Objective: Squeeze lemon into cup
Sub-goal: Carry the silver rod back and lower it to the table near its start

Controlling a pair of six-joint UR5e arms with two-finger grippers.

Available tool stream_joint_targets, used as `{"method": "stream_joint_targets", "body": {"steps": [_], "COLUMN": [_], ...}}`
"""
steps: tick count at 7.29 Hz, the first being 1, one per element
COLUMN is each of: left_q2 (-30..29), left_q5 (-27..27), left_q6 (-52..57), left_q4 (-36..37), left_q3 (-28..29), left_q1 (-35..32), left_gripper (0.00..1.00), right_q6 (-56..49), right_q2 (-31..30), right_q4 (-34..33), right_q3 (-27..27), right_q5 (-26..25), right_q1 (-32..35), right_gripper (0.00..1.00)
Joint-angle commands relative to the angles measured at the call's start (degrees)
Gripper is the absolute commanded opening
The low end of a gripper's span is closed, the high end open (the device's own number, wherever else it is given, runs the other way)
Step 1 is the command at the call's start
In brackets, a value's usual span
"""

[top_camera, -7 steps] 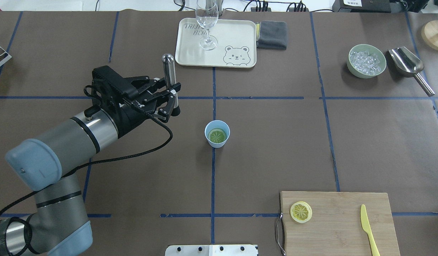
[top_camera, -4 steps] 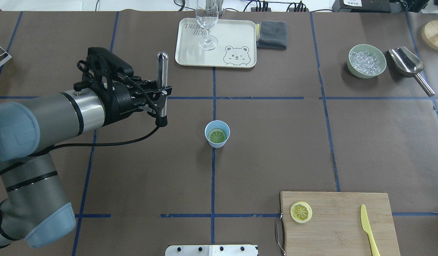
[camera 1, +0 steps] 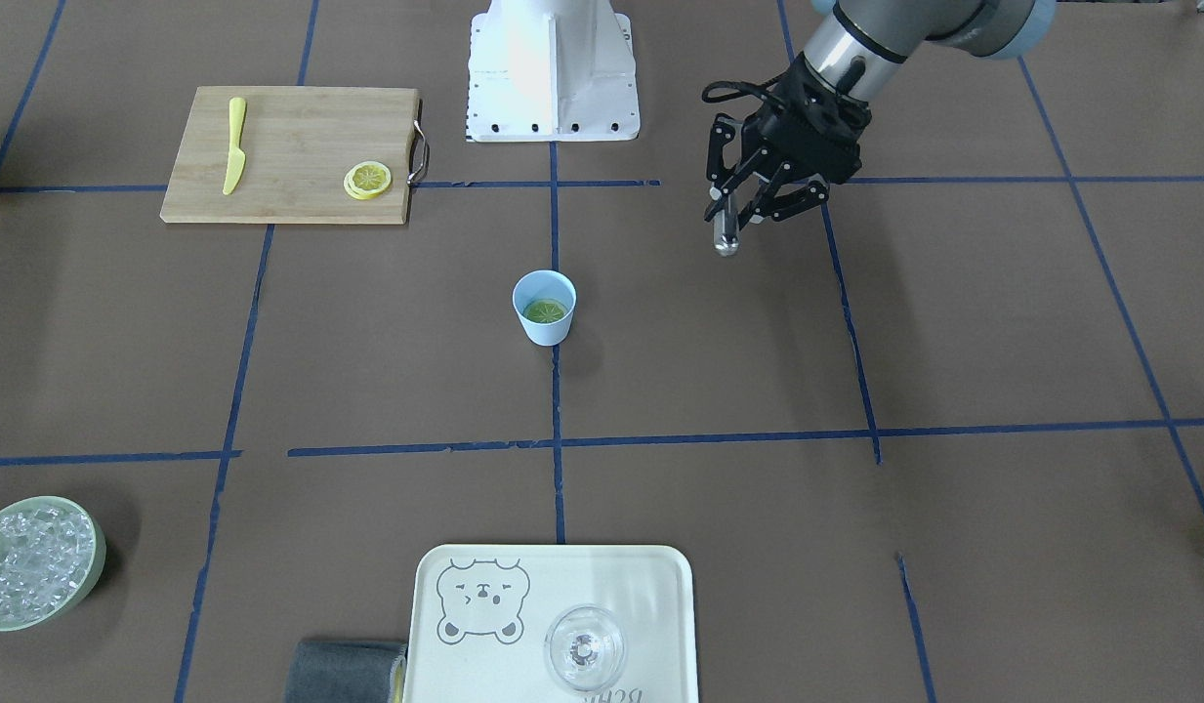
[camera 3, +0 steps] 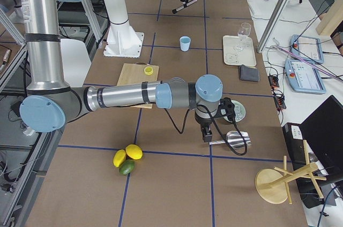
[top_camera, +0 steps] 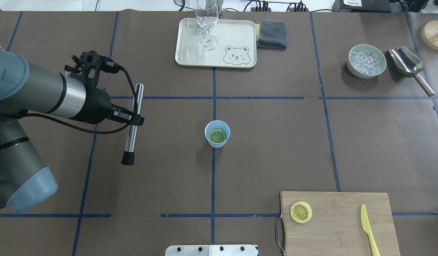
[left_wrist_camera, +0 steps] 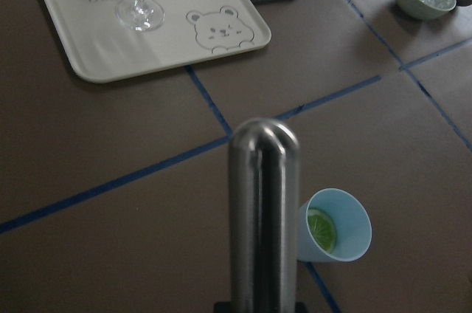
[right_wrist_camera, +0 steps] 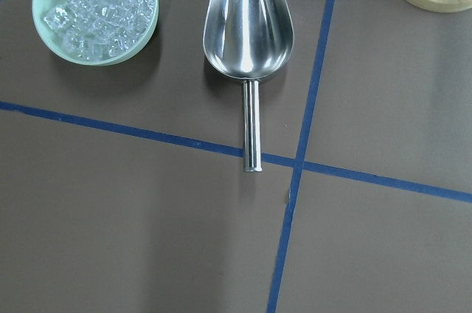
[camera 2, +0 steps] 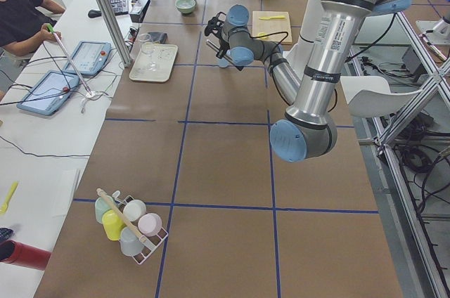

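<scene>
The light-blue cup [top_camera: 217, 133] stands near the table's middle with a lemon [top_camera: 217, 136] slice lying flat inside it; it looks greenish there. The cup [left_wrist_camera: 335, 226] also shows low right in the left wrist view. Another lemon slice [top_camera: 301, 211] lies on the wooden cutting board [top_camera: 346, 231]. My left gripper [top_camera: 133, 119] is shut on a steel muddler [top_camera: 133, 124] with a black tip, held well to the left of the cup and above the table. My right gripper [camera 3: 207, 137] hovers over the ice scoop [right_wrist_camera: 248, 32]; whether it is open or shut I cannot tell.
A cream tray [top_camera: 240, 35] with a stemmed glass [top_camera: 206, 25] and a grey cloth [top_camera: 272, 34] sit at the far edge. A green bowl of ice [top_camera: 367, 60] is far right. A yellow knife [top_camera: 368, 227] lies on the board.
My left arm has swung left and back, away from the tray, still gripping the muddler. The muddler has turned from near upright to slanting, black tip toward the robot.
</scene>
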Motion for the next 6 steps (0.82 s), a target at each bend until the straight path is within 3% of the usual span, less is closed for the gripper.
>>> {"method": "stream_joint_targets", "body": {"steps": [1, 4, 6], "left_q2": [-0.9, -0.1, 4.9], "left_q5": [-3.2, -3.2, -3.1], "left_q6": [-1.1, 1.8, 14.5], "left_q4": [14.4, 22.9, 24.5], "left_q3": [0.4, 2.2, 3.8], "left_q1": [-3.1, -3.4, -3.5], "left_gripper": [0.00, 0.00, 0.00], "right_q6": [0.0, 0.0, 0.0], "right_q2": [-0.1, 0.1, 0.2], "right_q4": [0.0, 0.1, 0.1], "right_q3": [0.0, 0.0, 0.1], "right_q5": [0.0, -0.1, -0.1], "right_q1": [0.0, 0.0, 0.0], "right_gripper": [1.00, 1.00, 1.00]}}
